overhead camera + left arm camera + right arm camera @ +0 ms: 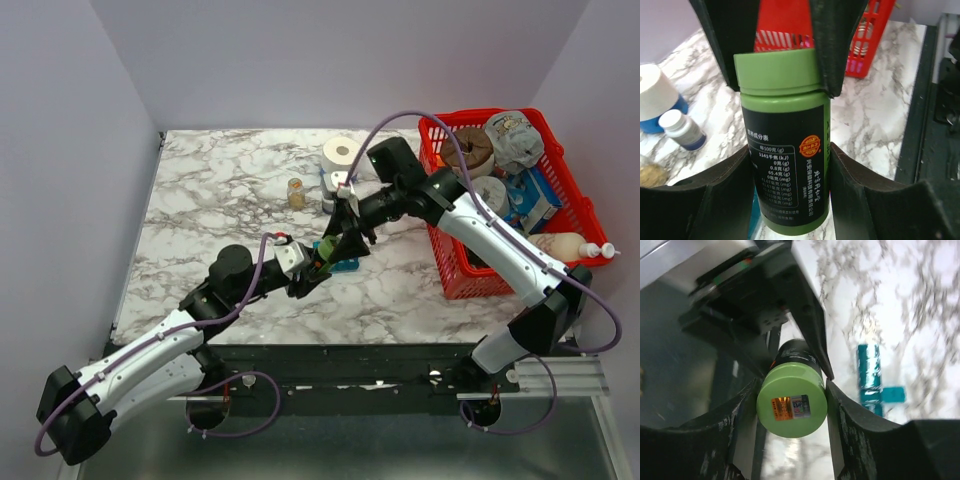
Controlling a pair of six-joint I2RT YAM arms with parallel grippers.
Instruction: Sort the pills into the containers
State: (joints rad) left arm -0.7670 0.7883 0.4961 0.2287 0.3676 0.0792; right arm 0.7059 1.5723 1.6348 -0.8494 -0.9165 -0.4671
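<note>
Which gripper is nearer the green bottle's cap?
Right. The right gripper clamps the cap from both sides; the left gripper holds the bottle lower down, around its labelled body, below the cap.

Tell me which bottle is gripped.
The green bottle with black label: left end effector on its body, right end effector on its lid. The amber bottle and white-capped bottle stand free.
</note>
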